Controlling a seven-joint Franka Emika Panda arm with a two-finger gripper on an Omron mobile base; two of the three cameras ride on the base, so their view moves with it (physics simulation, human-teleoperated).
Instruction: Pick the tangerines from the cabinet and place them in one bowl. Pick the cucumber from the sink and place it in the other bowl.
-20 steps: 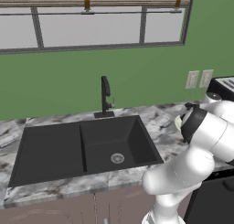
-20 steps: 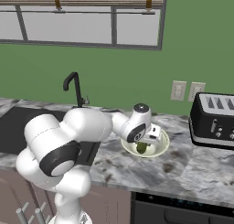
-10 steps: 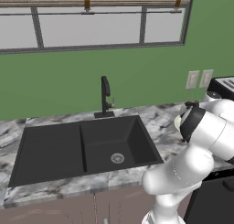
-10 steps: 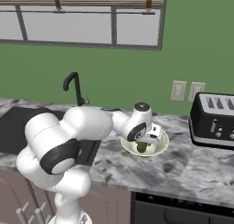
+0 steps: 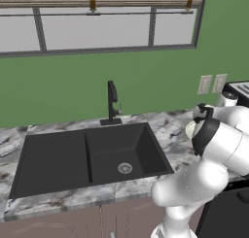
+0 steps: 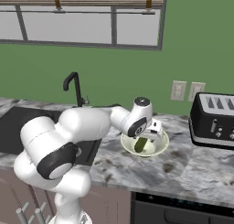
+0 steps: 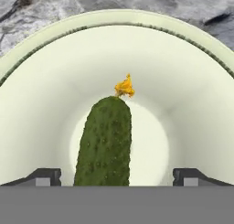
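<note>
You are seeing the gripper [image 7: 117,177] hanging over the pale bowl [image 6: 157,147] near the worktop's [image 6: 201,173] back edge, jaws spread wide, gripping nothing; the cucumber [image 7: 105,143] is lying inside it.

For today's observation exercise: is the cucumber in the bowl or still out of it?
In the bowl. The cucumber lies inside the pale bowl, walls curving around it, between the open gripper tips.

Kitchen: black sink [image 5: 92,157] with faucet [image 5: 112,103], marble counter [image 6: 183,173], toaster [image 6: 213,120]
</note>
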